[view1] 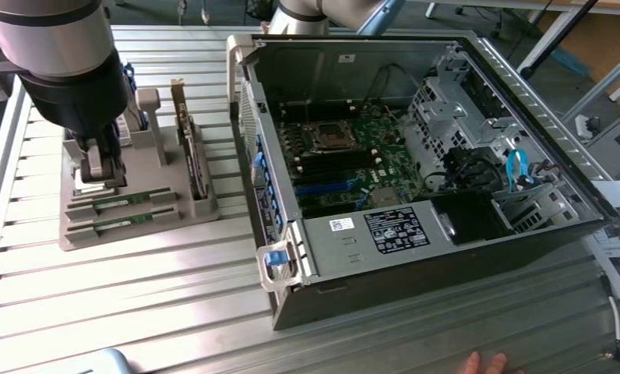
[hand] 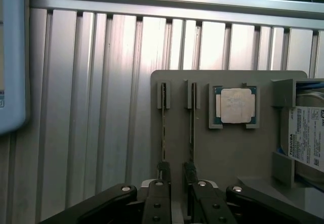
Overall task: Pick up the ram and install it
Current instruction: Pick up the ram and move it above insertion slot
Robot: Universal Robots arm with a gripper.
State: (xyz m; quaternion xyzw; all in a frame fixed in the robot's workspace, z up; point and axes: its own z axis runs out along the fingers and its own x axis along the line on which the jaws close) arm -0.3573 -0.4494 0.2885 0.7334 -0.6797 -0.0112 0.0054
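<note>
Two green ram sticks lie in slots of the grey holder [view1: 201, 209], one [view1: 118, 201] farther and one [view1: 110, 227] nearer the front. In the wrist view both sticks show edge-on as thin lines, one [hand: 163, 128] beside the other [hand: 192, 128]. My gripper [view1: 98, 173] hangs low over the holder at the farther stick's end, on the exterior view's left. Its dark fingers [hand: 163, 172] stand apart with bare holder between them, so the gripper [hand: 176, 176] is open and holds nothing. The open computer case [view1: 289, 257] lies to the exterior view's right, with its motherboard [view1: 341, 156] exposed.
On the holder also stand an upright dark expansion card [view1: 191, 156], a processor chip [hand: 235, 105] and a labelled hard drive [hand: 304, 138]. A white device [hand: 10, 57] sits beside the holder. A person's hand [view1: 484, 362] rests at the table's front edge. A cable [view1: 614, 319] lies near the case.
</note>
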